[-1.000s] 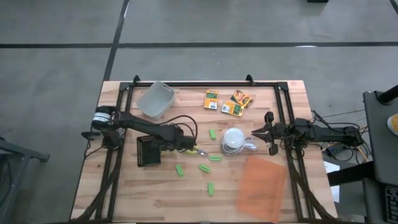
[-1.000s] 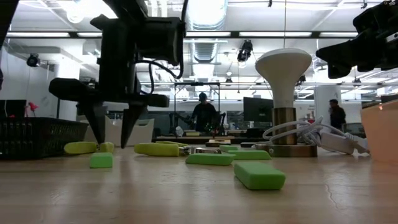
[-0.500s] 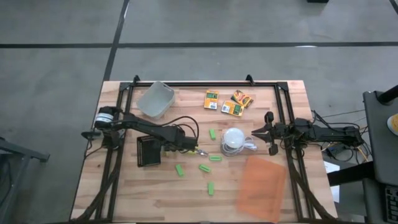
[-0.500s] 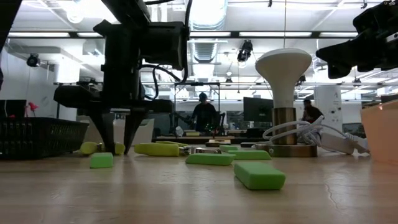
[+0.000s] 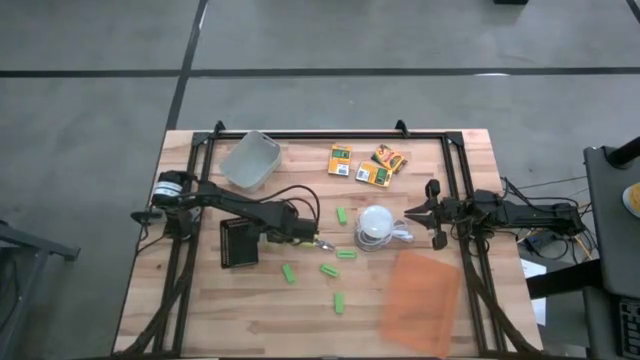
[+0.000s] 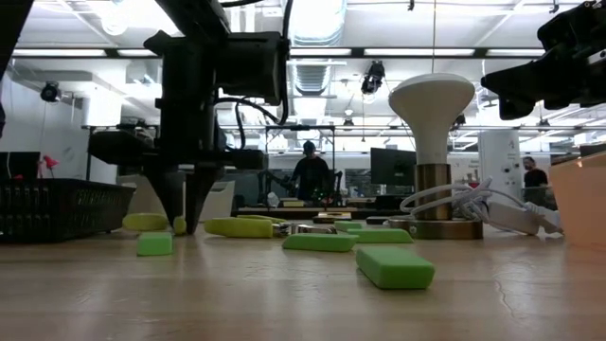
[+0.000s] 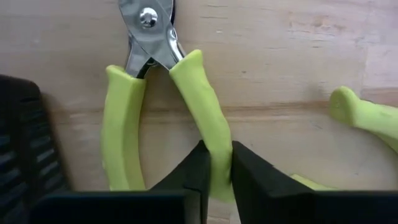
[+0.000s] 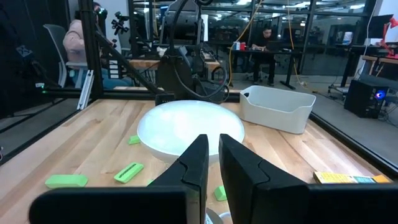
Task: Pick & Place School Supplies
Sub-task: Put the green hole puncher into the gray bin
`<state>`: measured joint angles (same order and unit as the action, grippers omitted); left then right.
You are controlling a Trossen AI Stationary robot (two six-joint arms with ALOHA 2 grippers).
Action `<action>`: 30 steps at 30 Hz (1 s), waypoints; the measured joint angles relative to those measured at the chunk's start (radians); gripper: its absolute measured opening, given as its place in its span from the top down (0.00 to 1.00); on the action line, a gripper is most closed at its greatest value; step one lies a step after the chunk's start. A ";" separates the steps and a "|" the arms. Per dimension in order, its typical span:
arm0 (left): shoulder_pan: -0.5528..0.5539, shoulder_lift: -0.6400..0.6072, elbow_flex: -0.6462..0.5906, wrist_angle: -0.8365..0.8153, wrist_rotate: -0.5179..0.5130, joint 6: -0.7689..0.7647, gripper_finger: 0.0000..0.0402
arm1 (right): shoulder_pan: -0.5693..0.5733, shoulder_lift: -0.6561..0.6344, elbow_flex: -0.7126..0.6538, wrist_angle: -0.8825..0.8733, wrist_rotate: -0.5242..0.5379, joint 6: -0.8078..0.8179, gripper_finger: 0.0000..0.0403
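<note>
Left gripper (image 7: 214, 171) clamps a plier handle beside the black tray (image 5: 239, 243)

The left jaws are pinched tight on one yellow-green handle of the plier-like tool (image 7: 158, 106), which lies flat on the worktop (image 5: 250, 310); only the left wrist view shows that grip, while the low view shows the fingers down at the wood. Green sticks (image 5: 289, 272) lie scattered on open boards. Right gripper (image 5: 432, 214) waits by the right rail, jaws closed on nothing, to the right of the white lamp (image 5: 375, 224)

pliers (image 5: 312, 241) just right of the black tray (image 5: 239, 243), three boxes (image 5: 364, 163) behind, lamp (image 5: 376, 224) between
</note>
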<state>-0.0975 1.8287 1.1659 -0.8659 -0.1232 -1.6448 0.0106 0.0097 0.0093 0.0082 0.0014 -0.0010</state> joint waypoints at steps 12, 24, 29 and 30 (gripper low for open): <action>0.001 -0.112 0.050 -0.075 -0.113 0.138 0.88 | 0.000 0.000 0.000 0.000 0.000 0.000 0.91; 0.044 -0.432 0.068 -0.205 -0.353 0.388 0.86 | 0.000 0.000 0.000 0.000 0.000 0.000 0.91; 0.141 -0.551 0.068 -0.228 -0.343 0.524 0.86 | 0.000 0.000 0.000 0.000 0.000 0.000 0.91; 0.168 -0.571 0.068 -0.236 -0.333 0.535 0.86 | 0.000 0.000 0.000 0.001 0.000 0.000 0.91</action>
<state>0.0705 1.2574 1.2339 -1.1017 -0.4567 -1.1096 0.0109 0.0093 0.0093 0.0090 0.0017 -0.0010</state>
